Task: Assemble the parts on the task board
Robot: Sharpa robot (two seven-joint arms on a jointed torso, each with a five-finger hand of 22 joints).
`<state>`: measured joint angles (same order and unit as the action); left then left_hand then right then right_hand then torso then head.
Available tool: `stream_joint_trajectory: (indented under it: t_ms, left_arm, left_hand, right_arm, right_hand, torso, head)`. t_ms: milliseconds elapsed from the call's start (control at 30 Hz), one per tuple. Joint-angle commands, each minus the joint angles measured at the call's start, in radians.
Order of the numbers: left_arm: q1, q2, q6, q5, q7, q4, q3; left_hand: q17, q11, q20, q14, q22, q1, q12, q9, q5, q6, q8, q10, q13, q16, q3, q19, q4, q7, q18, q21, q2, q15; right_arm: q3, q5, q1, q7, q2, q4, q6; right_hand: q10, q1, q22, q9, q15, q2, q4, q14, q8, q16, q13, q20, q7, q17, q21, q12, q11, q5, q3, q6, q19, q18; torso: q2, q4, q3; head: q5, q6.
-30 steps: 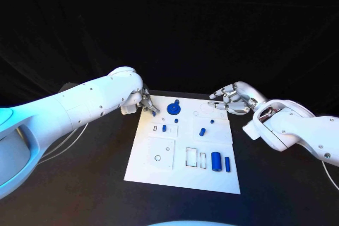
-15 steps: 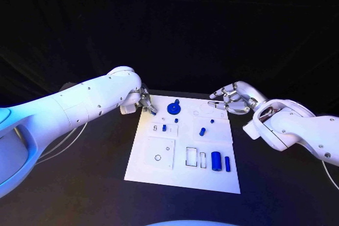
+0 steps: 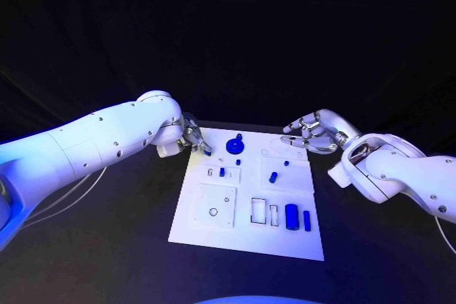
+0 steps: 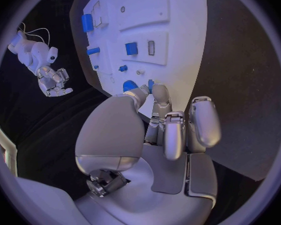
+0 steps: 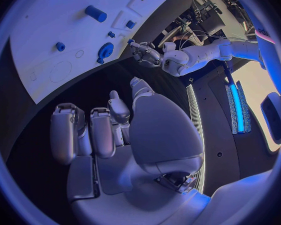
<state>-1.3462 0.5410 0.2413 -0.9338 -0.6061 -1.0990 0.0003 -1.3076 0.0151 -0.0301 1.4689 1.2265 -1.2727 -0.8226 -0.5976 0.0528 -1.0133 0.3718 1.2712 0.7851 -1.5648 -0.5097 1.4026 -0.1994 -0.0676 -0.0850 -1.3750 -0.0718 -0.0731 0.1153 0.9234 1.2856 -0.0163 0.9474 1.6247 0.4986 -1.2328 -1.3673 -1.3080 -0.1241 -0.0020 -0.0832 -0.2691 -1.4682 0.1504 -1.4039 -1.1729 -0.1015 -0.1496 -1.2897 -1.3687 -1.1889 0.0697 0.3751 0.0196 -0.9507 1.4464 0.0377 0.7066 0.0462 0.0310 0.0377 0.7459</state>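
The white task board (image 3: 219, 231) lies mid-table and also shows in the wrist views (image 4: 178, 30) (image 5: 47, 35). My left hand (image 3: 194, 141) (image 4: 165, 130) is at the board's far left corner, and its thumb and a finger seem to pinch a small blue peg (image 3: 208, 152) (image 4: 151, 84). Just beside it sits a round blue knob (image 3: 234, 146) (image 4: 129, 86) (image 5: 105, 50). My right hand (image 3: 312, 134) (image 5: 109, 130) hovers at the far right corner, fingers loosely curled and apart, holding nothing. A thick blue cylinder (image 3: 290, 216) and a thin one (image 3: 306, 218) lie near the front right.
Small blue pegs (image 3: 221, 173) (image 3: 273, 177) (image 3: 284, 164) stand in the board's middle rows. Empty rectangular slots (image 3: 257, 210) and a round hole (image 3: 213, 212) lie toward the front. Black table (image 3: 114, 251) surrounds the board on all sides.
My left arm has swung a little outward to the left while its hand stays at the board's far left corner. The right hand has not moved.
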Motion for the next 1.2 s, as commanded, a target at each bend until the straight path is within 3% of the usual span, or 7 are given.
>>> stream_joint_trajectory:
  t_ms: [33,200,467,867,1200]
  left_arm:
    - [-0.001,0.025,-0.057,0.078,-0.001,-0.050,0.000]
    - [0.003,0.065,-0.086,0.068,0.002,-0.123,0.000]
    - [0.032,0.106,-0.115,-0.023,0.011,-0.197,-0.002]
    - [0.064,0.114,-0.097,-0.103,0.009,-0.230,-0.005]
    - [0.071,0.110,-0.080,-0.141,-0.002,-0.237,-0.006]
  left_hand:
    - [-0.263,0.002,0.001,0.102,0.004,0.017,-0.012,-0.005,0.000,-0.005,0.009,0.013,0.008,-0.006,-0.163,0.010,0.151,0.010,0.011,-0.005,-0.005,-0.003]
    - [-0.263,0.004,0.003,0.102,0.007,0.042,-0.014,-0.010,-0.001,-0.006,0.021,0.016,0.005,-0.006,-0.199,0.011,0.169,0.012,0.012,-0.007,-0.015,-0.005]
    - [-0.263,0.006,0.004,0.102,0.011,0.055,-0.025,-0.014,-0.001,-0.007,0.029,0.024,0.013,-0.006,-0.215,0.013,0.178,0.013,0.012,-0.010,-0.022,-0.006]
    - [-0.263,0.009,0.005,0.102,0.014,0.074,-0.039,-0.019,-0.001,-0.010,0.040,0.035,0.024,-0.006,-0.239,0.015,0.192,0.017,0.013,-0.012,-0.033,-0.008]
    - [-0.263,0.012,0.006,0.102,0.018,0.090,-0.061,-0.023,-0.001,-0.014,0.051,0.049,0.044,-0.006,-0.254,0.016,0.202,0.020,0.014,-0.013,-0.042,-0.010]
  right_arm:
    - [0.000,0.006,-0.001,-0.003,0.000,-0.001,-0.015]
    - [0.000,0.003,-0.002,-0.003,0.001,-0.002,-0.016]
    - [0.000,0.000,-0.005,-0.004,0.003,-0.001,-0.016]
    - [0.000,-0.001,-0.009,-0.005,0.004,-0.001,-0.017]
    - [0.000,-0.001,-0.011,-0.006,0.004,-0.001,-0.017]
  right_hand:
    - [0.002,0.000,-0.118,0.001,-0.007,0.008,0.000,-0.038,0.006,0.004,-0.001,0.003,-0.001,-0.001,0.003,0.000,-0.003,0.005,-0.003,0.006,-0.007,0.016]
    - [0.002,0.000,-0.118,0.001,-0.007,0.008,0.000,-0.038,0.006,0.004,-0.001,0.003,-0.001,-0.001,0.003,0.000,-0.003,0.005,-0.003,0.006,-0.007,0.016]
    - [0.002,0.000,-0.118,0.001,-0.007,0.008,0.000,-0.038,0.006,0.004,-0.001,0.003,-0.001,-0.001,0.003,0.000,-0.003,0.005,-0.003,0.006,-0.007,0.016]
    - [0.002,0.000,-0.118,0.001,-0.007,0.008,0.000,-0.038,0.007,0.004,-0.001,0.003,-0.001,-0.001,0.003,-0.001,-0.003,0.005,-0.004,0.005,-0.007,0.016]
    - [0.002,0.000,-0.118,0.001,-0.007,0.008,0.000,-0.038,0.007,0.004,-0.001,0.003,-0.001,-0.001,0.003,-0.001,-0.003,0.005,-0.004,0.005,-0.007,0.016]
  torso:
    - [-0.002,0.0043,-0.0017]
    - [-0.002,0.0040,-0.0004]
    - [-0.002,0.0043,0.0003]
    - [0.000,0.0019,0.0006]
    - [-0.001,0.0029,-0.0005]
  head:
    - [0.000,0.001]
    - [0.001,0.005]
    - [0.003,0.007]
    - [0.006,0.010]
    - [0.005,0.013]
